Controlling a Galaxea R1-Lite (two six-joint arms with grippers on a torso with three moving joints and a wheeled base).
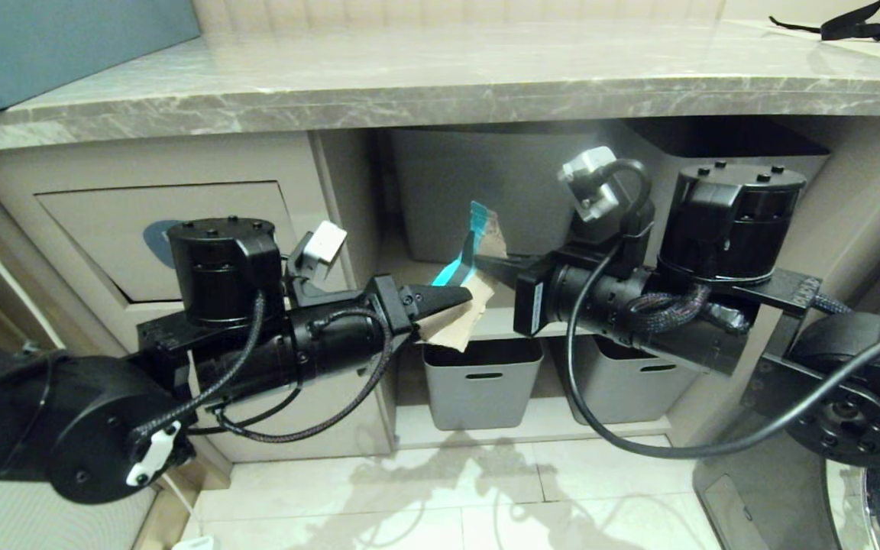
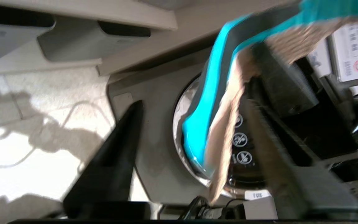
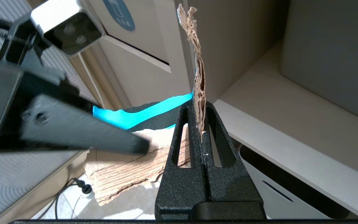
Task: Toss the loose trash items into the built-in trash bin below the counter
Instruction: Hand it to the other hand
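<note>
Below the surface's front edge, the right claw is clamped shut on a torn cardboard scrap. The left claw stands open around the same scrap. Advise: close left fully before right releases, then carry to the bin flap.

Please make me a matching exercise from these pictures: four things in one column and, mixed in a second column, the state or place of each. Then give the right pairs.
Things:
1. right claw
2. left claw
3. bin flap
4. grey tub

States and places:
A. bears a round blue sticker
B. open
C. shut on a cardboard scrap
D. stands low, under a shelf

Pairs: 1-C, 2-B, 3-A, 4-D
</note>
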